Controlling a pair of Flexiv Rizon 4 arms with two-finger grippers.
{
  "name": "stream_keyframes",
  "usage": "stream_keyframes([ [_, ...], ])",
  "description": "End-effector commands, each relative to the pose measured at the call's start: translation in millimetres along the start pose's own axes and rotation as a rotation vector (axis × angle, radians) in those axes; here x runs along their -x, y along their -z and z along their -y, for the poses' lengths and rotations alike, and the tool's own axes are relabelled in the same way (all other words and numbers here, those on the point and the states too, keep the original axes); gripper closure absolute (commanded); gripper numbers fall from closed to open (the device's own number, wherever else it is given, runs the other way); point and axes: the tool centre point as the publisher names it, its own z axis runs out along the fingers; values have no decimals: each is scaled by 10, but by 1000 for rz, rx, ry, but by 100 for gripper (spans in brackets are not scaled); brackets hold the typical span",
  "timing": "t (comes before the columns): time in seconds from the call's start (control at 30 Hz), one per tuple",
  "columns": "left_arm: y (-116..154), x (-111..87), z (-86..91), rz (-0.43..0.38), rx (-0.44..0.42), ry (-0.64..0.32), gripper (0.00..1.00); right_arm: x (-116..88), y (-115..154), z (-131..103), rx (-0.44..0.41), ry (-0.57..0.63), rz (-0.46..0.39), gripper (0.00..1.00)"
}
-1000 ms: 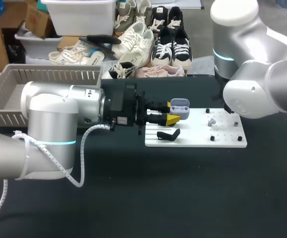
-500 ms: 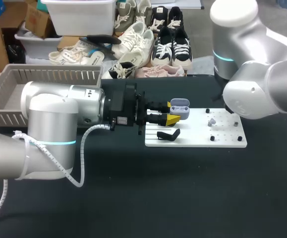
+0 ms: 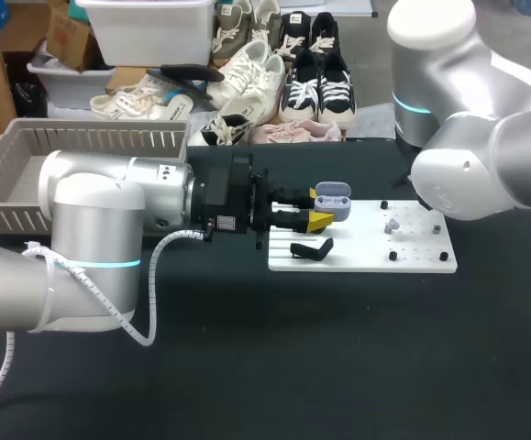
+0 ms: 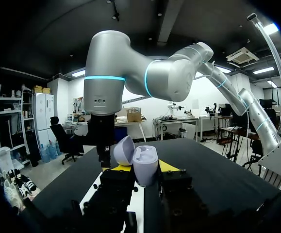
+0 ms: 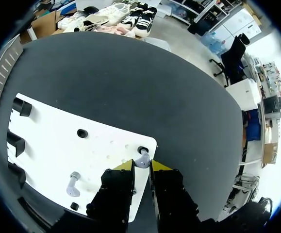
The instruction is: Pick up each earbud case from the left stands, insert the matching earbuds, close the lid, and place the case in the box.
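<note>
My left tool clenched the open earbud case. I couldn't tell my right tool's grip at an earbud. Inserting, closing, boxing remained.

Your earbud case is lilac and the left pincer has yellow tips. The board is white with black stands. The earbuds are pale lilac-grey, the bench is black, and the box is beige and slatted.
</note>
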Motion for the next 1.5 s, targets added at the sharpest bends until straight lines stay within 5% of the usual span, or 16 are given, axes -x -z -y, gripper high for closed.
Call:
stream_keyframes([
  [0.03,-6,-2,14,0,6,-1,100,-56,66,13,-4,-12,9,100],
  [0.57,-6,-2,14,0,6,-1,100,-344,604,43,6,-27,68,100],
  [0.9,-6,-2,14,0,6,-1,100,-705,1082,-280,22,63,97,100],
  [1.2,-6,-2,14,0,6,-1,100,-995,1269,-430,69,45,54,100],
  [1.5,-6,-2,14,0,6,-1,100,-995,1269,-430,69,45,54,100],
])
